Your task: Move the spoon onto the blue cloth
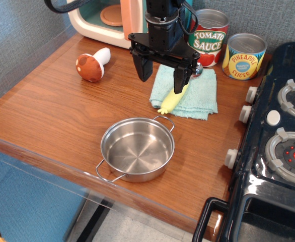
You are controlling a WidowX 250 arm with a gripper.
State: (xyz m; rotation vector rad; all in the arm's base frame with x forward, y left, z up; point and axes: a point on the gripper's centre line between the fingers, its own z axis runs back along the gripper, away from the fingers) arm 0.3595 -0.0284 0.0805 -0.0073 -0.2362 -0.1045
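The spoon (171,101) lies diagonally on the blue cloth (198,98). Its pale yellow-green handle points toward the front left and its tip reaches just past the cloth's edge. Its silver bowl (196,72) shows at the cloth's far side, near the tomato can. My gripper (162,75) hangs open above the cloth's left part, raised clear of the spoon. One finger is over the bare table left of the cloth, the other over the spoon handle. It holds nothing.
A steel pan (137,149) sits near the front edge. A toy mushroom (92,64) lies at the left. A tomato sauce can (209,38) and pineapple can (244,56) stand behind the cloth. A toy microwave (109,17) is at the back; a stove (283,141) at the right.
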